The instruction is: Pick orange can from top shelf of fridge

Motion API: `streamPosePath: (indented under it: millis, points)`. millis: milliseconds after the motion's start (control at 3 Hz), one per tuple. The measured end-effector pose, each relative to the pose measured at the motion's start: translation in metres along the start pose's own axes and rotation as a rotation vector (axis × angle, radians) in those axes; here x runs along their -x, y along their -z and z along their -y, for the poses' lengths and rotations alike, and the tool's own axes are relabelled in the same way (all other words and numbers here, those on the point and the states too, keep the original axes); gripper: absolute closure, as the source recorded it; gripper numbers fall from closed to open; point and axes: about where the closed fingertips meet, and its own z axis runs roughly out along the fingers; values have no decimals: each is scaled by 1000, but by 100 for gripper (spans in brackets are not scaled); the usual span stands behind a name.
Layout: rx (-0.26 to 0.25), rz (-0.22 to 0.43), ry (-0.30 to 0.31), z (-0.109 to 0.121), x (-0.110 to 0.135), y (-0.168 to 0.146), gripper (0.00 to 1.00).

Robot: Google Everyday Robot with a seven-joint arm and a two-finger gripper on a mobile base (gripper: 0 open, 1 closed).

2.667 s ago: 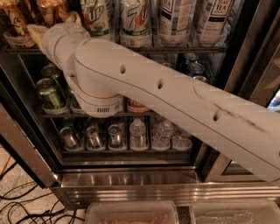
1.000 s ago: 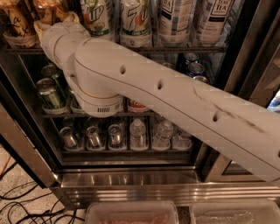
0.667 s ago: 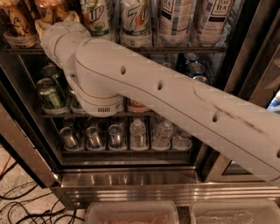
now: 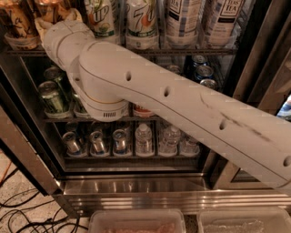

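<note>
The fridge [image 4: 136, 187] stands open in front of me, with wire racks of drinks. Two coppery-orange cans with script lettering stand at the far left of the top shelf [image 4: 182, 51]: one orange can [image 4: 14, 23] at the left edge and another [image 4: 47, 6] beside it, partly hidden. My white arm [image 4: 182, 109] reaches from the lower right up to the top left. My gripper [image 4: 55, 19] is at the top shelf, right by the second orange can and just left of the 7up cans. The wrist hides most of it.
White-green 7up cans [image 4: 142, 22] and tea bottles [image 4: 184, 20] fill the rest of the top shelf. Green cans [image 4: 52, 96] and blue cans [image 4: 203, 73] stand below, water bottles [image 4: 144, 139] lowest. The door frame [image 4: 254, 68] is at right. Cables [image 4: 27, 214] and plastic bins [image 4: 136, 222] lie low.
</note>
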Motion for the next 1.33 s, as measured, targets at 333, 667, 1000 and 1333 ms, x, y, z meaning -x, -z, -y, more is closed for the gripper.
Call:
streamPosePath:
  millis: [333,667,1000,1333]
  points:
    - [13,49,11,-2,9,1,100]
    - [31,112,28,-5,18,5,100]
    - [38,149,42,-6,21,14,100]
    - [46,164,52,-7,22,19,100]
